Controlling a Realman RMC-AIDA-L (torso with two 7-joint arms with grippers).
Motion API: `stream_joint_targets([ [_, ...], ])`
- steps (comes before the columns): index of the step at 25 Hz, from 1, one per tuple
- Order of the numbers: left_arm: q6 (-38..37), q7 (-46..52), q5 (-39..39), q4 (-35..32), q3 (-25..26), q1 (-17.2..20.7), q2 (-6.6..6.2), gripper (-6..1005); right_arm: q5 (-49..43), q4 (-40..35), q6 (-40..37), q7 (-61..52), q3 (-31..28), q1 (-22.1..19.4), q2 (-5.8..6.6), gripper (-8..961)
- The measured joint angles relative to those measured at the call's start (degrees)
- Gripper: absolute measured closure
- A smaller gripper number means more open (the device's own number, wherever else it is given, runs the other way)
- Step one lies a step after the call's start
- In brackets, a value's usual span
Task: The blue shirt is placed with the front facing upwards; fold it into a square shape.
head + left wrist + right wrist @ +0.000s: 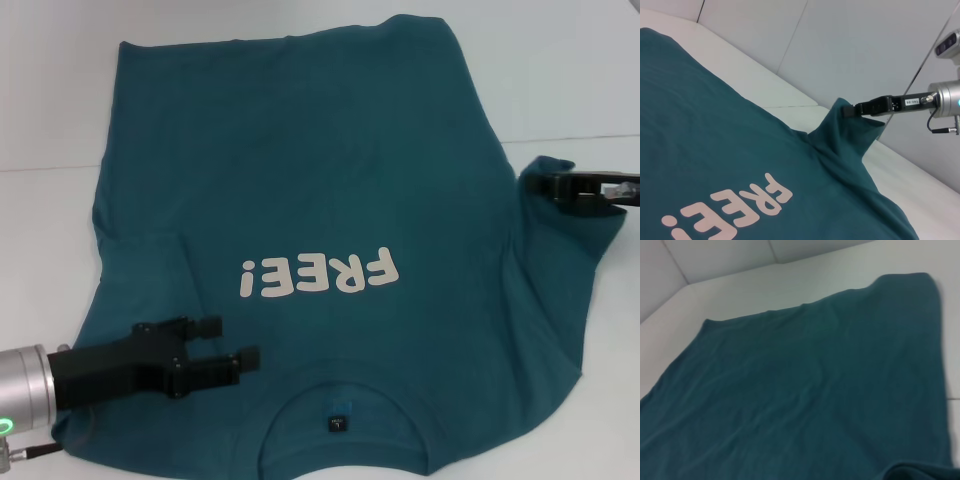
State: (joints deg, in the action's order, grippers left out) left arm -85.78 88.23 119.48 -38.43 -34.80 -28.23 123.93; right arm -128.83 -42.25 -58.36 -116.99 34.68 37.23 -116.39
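Your large dark teal-blue cotton T-shirt (pixel 330 200) lies spread front-up across the white tabletop (pixel 590 80), its pale "FREE!" chest print (pixel 318 274) showing and the ribbed round collar (pixel 345 408) nearest the robot. Your right tool (pixel 585 190) is closed on the shirt's right sleeve (pixel 555 215), which the left wrist view shows lifted into a small peak. Your left tool (pixel 230 345) hovers low over the shirt's left shoulder area, fingers wide open and holding nothing. The risk I judge here is unevenness: if the right side pulls across while the left grips nothing, the body may drag and bunch, skewing the fold. The sleeve grip also looks shallow, so fabric could slip free mid-fold.
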Motion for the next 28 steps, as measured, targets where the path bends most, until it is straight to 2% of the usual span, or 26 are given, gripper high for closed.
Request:
stream_joint_targets([
  [10,0.1,0.0,-0.6,-0.1,0.0,0.0,0.00,108,0.0,0.7,0.4,-0.1,4.3,1.2,-0.95,936],
  [13,0.2,0.0,-0.6,-0.1,0.0,0.0,-0.06,109,0.2,0.8,0.5,0.0,6.4,1.6,-1.64,936],
  [16,0.4,0.0,-0.6,-0.1,0.0,0.1,-0.08,109,0.1,0.7,1.2,0.3,7.7,2.2,-2.56,859],
  [19,0.7,0.0,-0.6,-0.1,0.0,0.2,-0.09,109,0.2,0.6,2.9,0.3,8.6,2.4,-2.95,770],
  [24,0.9,0.0,-0.6,-0.2,0.0,0.2,-0.09,109,0.2,0.2,3.5,0.2,8.9,1.9,-2.88,580],
  [28,1.0,0.0,-0.6,-0.1,0.0,0.2,-0.09,109,0.0,-0.1,3.1,-0.9,8.8,0.6,-2.14,413],
])
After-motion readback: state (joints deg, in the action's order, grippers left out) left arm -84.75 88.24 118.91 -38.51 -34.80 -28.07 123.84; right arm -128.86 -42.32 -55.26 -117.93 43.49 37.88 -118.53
